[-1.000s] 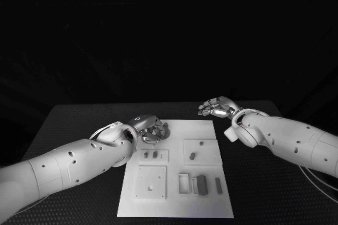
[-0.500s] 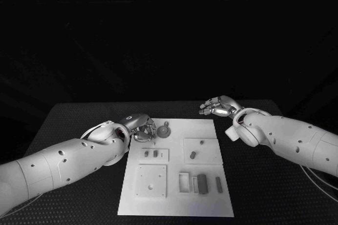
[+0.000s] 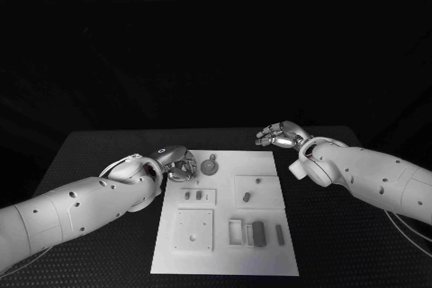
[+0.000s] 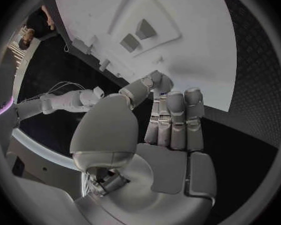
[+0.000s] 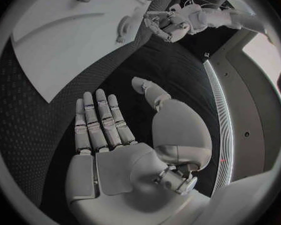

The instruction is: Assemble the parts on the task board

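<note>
The white task board (image 3: 225, 263) lies in the middle of the black table. A round grey part (image 3: 209, 167) sits on it near the far edge. My left hand (image 3: 176, 165) hovers just left of that part at the board's far left corner, holding nothing. In the left wrist view its fingers (image 4: 175, 120) are curled in toward the thumb, side by side, above the board (image 4: 197, 45). My right hand (image 3: 281, 137) hangs beyond the board's far right corner, with its fingers (image 5: 97, 120) straight and nothing in them.
Two small grey pieces stand in a raised plate (image 3: 193, 197) on the board. Two more pieces (image 3: 246, 199) lie on the plate to its right. Nearer me are a plate with a hole (image 3: 193, 232) and a frame with grey bars (image 3: 258, 235).
My left hand has drawn back to the left off the board's far part, uncovering the round grey part, which stays on the board. The right hand has hardly moved.
</note>
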Controlling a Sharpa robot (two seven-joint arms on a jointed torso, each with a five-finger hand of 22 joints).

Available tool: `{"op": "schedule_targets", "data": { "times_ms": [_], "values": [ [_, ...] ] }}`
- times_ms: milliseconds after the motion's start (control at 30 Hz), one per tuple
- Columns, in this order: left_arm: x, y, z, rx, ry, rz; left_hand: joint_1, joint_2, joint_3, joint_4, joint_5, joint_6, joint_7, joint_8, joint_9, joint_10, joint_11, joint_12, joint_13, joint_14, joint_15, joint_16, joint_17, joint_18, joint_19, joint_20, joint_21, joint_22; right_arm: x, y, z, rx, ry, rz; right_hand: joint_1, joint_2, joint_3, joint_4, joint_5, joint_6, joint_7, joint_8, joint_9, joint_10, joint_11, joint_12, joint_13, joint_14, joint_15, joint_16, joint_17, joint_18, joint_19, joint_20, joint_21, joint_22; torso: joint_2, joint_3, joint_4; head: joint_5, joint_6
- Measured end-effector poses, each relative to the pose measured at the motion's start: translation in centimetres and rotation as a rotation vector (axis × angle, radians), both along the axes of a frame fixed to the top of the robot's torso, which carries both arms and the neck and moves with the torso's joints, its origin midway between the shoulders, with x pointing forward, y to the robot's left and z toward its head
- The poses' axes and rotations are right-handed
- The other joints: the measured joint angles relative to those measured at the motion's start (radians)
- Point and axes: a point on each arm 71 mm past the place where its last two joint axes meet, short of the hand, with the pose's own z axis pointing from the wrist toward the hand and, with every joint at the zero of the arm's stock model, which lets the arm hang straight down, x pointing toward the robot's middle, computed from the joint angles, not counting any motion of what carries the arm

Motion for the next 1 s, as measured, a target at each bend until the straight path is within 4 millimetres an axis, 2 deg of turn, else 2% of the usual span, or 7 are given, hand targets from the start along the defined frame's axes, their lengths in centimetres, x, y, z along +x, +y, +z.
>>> {"op": "schedule_targets", "data": {
  "times_ms": [333,1000],
  "values": [
    [-0.27,0.4,-0.04,-0.006,0.02,0.005,-0.002,-0.003,0.0,0.0,0.0,0.004,0.0,-0.003,0.0,0.0,0.0,0.0,0.0,0.001,0.001,0.0,0.0,0.0,0.0,0.0,0.0,0.0,-0.01,-0.04,0.0,0.0,0.0,-0.001,0.0,0.0,0.0,0.0,0.0,0.0,0.0,0.0,-0.001,0.0,0.0,0.0,0.0,0.0,0.0,0.0,0.0,0.0,0.0,0.0,0.0,0.001,0.0,0.0007,-0.0006,0.001,-0.003],
    [-0.44,0.26,-0.32,-0.012,0.044,0.004,0.001,0.002,0.0,0.0,-0.004,0.004,0.0,-0.002,0.0,0.0,0.0,0.0,0.001,0.001,0.001,0.0,0.0,0.0,0.0,0.0,0.0,0.0,-0.02,0.02,0.01,0.0,0.0,0.001,0.0,0.0,0.0,0.0,0.0,0.0,0.0,0.004,-0.001,0.0,0.0,0.0,0.0,0.0,0.0,0.0,-0.001,0.0,0.0,0.0,0.0,0.001,0.0,-0.0005,-0.0001,0.001,-0.005]
  ]
}}
